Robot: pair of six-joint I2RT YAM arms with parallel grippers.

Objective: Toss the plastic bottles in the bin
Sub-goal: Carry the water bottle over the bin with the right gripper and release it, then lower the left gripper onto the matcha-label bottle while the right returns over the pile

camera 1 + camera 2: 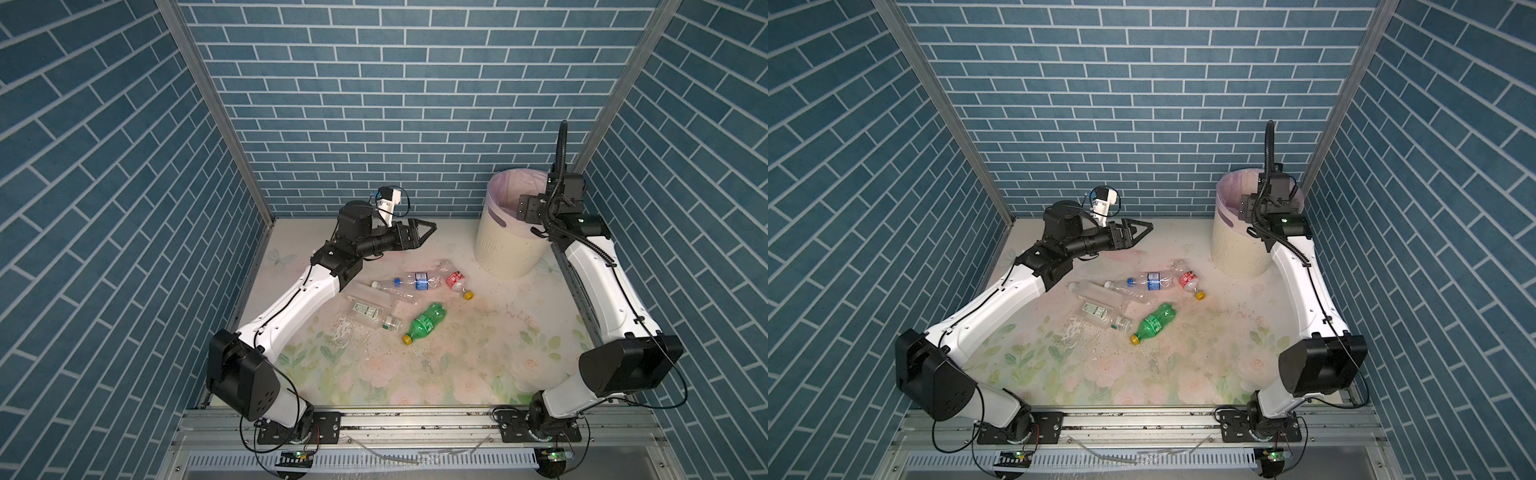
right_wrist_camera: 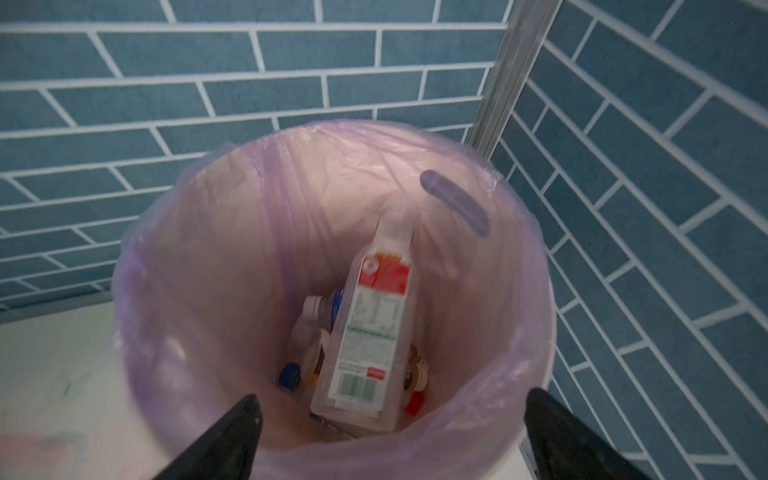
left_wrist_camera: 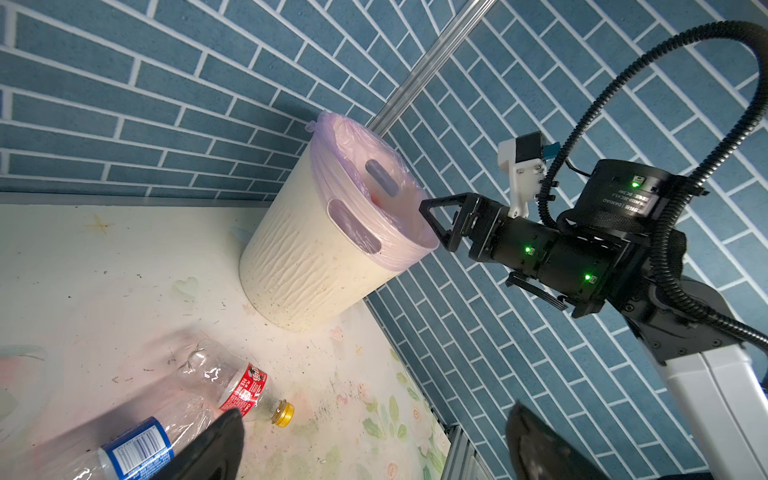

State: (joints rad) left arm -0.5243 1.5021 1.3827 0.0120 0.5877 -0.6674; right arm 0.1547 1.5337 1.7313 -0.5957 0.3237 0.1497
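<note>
Backdrop: blue brick-pattern walls boxed in my floral table.
Far right corner: the bin stood upright, with a lilac liner folded over its rim.
Right arm: my right gripper hung over the bin's mouth, fingers spread wide, with nothing between them.
Inside: a tall bottle with a red-and-white label, blurred in my wrist view, leaned on smaller bottles and loose caps at the bottom.
Left arm: my left gripper hovered above the back middle of the table, fingers wide and empty, pointing toward the bin.
Mid-table: I counted about six loose bottles lying on their sides in a cluster.
Nearest the bin: the red-label bottle, yellow-capped, lay close to the tub but apart from it, with the blue-label bottle just beside it.
Nearest me: the green bottle lay with its yellow cap toward the front edge.
</note>
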